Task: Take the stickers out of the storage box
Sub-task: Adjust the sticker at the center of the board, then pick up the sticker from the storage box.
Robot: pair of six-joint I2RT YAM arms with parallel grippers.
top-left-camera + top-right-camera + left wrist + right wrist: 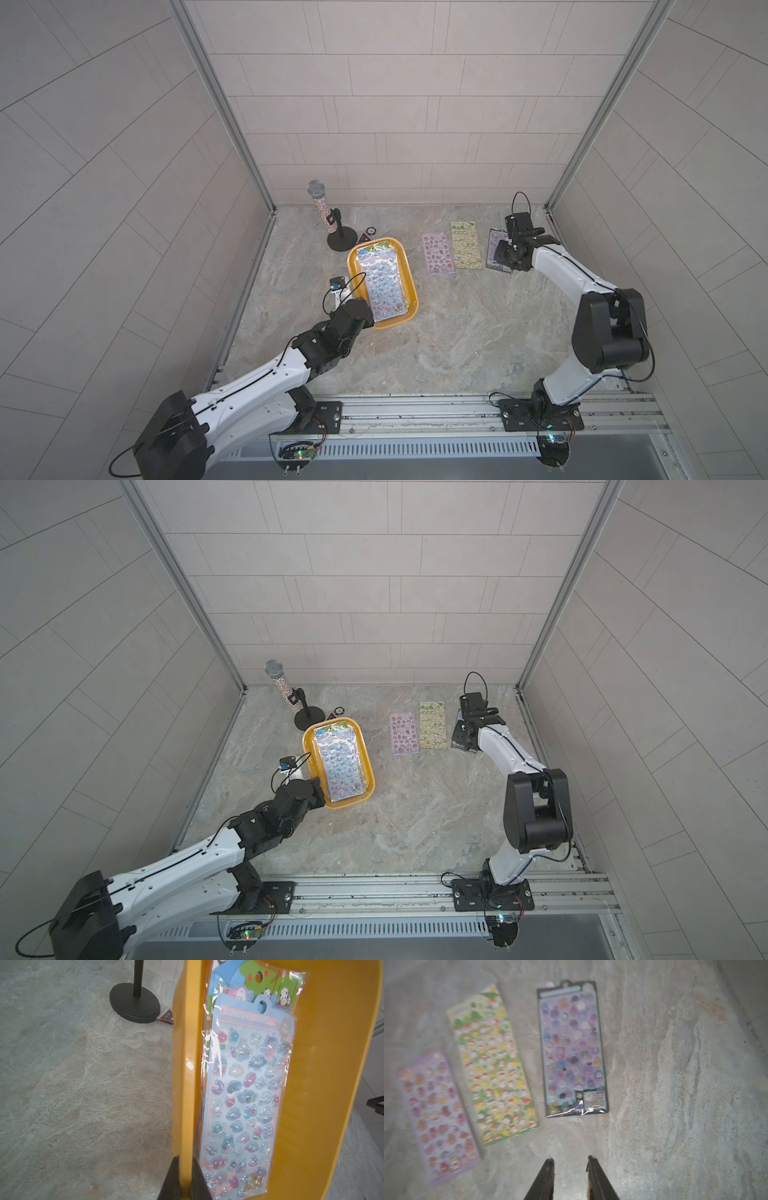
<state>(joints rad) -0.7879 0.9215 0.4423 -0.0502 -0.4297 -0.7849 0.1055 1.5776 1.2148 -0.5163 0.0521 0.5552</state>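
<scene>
The left gripper [185,1178] is clamping the storage box [185,1064] by its rim, while the right gripper [570,1165], jaws apart and empty, is hovering well to the right of the stickers [245,1095] lying lengthwise inside.

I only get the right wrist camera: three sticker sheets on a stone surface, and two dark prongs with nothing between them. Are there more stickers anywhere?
Observer: Yes, more stickers lie stacked in a yellow storage box, with a blue one on top.
Operator: Is anything holding that box?
Observer: The left gripper is shut on the box's rim.
Operator: Anything else nearby?
Observer: A glittery microphone sits clipped on a black stand by the box's far end.
</scene>
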